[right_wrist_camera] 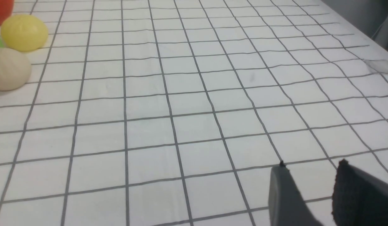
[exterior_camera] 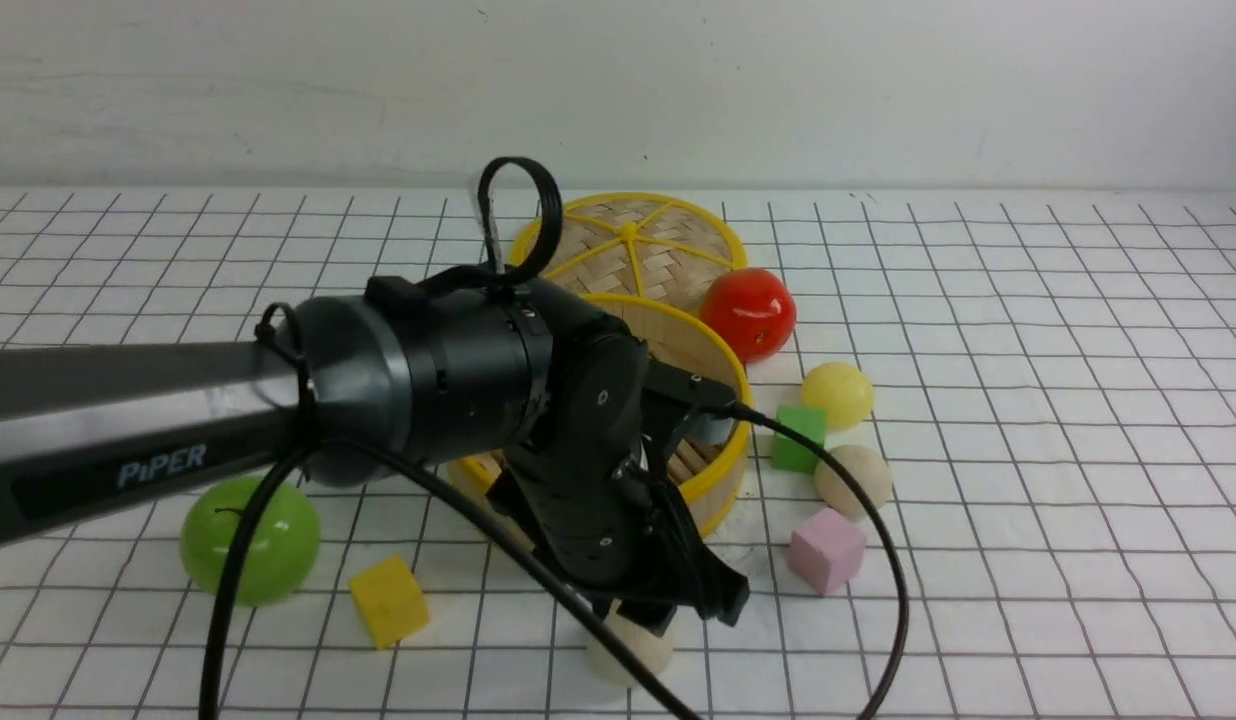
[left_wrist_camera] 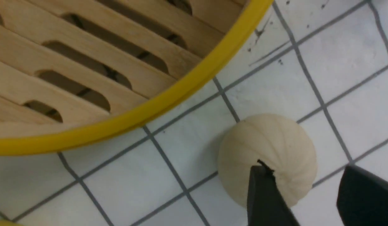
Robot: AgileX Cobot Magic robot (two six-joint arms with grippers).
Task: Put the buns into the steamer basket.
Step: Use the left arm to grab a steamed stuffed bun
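Observation:
A cream bun [exterior_camera: 623,655] [left_wrist_camera: 269,147] lies on the table just in front of the steamer basket [exterior_camera: 730,452] [left_wrist_camera: 169,103]. My left gripper [exterior_camera: 678,620] [left_wrist_camera: 304,169] points down at this bun and is open; one finger [left_wrist_camera: 263,197] crosses the bun and the other [left_wrist_camera: 366,197] stands off to its side. The stretch of the basket's slatted floor that shows has nothing on it. To the right of the basket lie a pale yellow bun [exterior_camera: 836,393] [right_wrist_camera: 24,32] and a beige bun [exterior_camera: 854,478] [right_wrist_camera: 10,73]. My right gripper [right_wrist_camera: 311,163] is open over bare tablecloth.
The woven lid [exterior_camera: 628,240] leans behind the basket, with a red apple [exterior_camera: 748,312] beside it. A green cube [exterior_camera: 798,438] and a pink cube [exterior_camera: 826,550] lie near the right-hand buns. A green apple [exterior_camera: 250,540] and a yellow cube [exterior_camera: 388,600] sit at the front left.

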